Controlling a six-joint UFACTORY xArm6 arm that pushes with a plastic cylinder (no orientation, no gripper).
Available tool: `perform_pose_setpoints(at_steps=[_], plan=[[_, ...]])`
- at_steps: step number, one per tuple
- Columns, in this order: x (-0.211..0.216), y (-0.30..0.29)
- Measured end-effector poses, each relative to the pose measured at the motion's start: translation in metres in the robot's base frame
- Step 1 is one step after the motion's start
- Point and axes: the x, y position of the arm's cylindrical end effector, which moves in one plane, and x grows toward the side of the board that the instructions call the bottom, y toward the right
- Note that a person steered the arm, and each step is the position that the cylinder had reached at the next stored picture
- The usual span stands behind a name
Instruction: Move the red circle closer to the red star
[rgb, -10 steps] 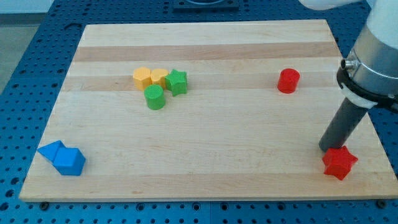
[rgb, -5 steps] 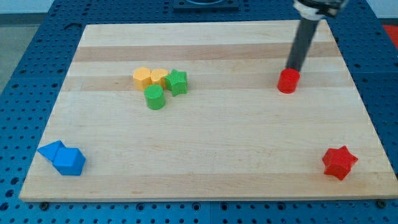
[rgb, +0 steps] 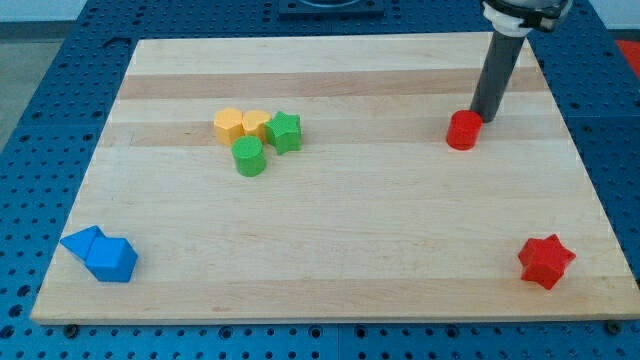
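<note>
My tip (rgb: 484, 120) shifted right, beside red circle (rgb: 462, 130), red star (rgb: 546, 261) near board edge.

Bare board lies between the red circle (rgb: 463, 130) and the red star (rgb: 546, 261) — other blocks sit well apart.

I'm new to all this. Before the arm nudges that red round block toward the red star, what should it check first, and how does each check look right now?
1. My tip is beside the red circle, at its upper right: ok.
2. That side suits a push toward the red star: not ok, the star lies at the view's lower right.
3. Board between circle and star free of blocks: ok.
4. Tip touching the circle: cannot tell.
5. Star fully on the wooden board: ok, though near its edge.
</note>
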Motion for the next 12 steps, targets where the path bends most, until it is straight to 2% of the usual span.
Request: perform_pose_setpoints(at_steps=[3,5,6,10,12], plan=[[0.008,-0.053],[0.054,-0.064],[0.054,-0.095],[0.108,-0.071],[0.108,-0.048]])
